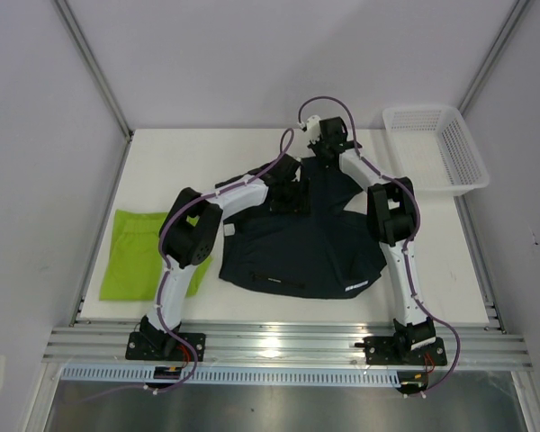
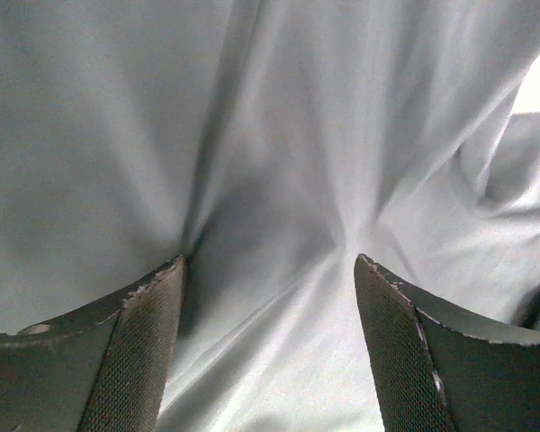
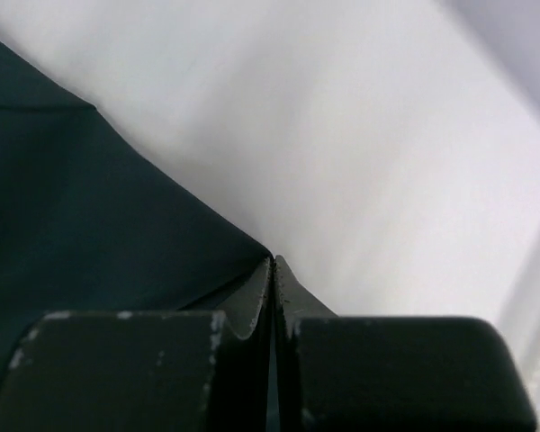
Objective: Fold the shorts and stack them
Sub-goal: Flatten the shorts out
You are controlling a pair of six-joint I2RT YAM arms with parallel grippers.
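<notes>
My right gripper [image 3: 273,261] pinches the navy shorts [image 1: 297,247] at their far edge, ready to fold; my left gripper [image 2: 270,263] stands wide, pressing them down, likely as an anchor.

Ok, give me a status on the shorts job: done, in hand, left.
Done: the green shorts lie compact on the left, apparently folded. In hand: the right gripper is shut on the far edge of the dark shorts, which lie spread out; the left gripper is open over them. Left: folding them, then stacking.
</notes>
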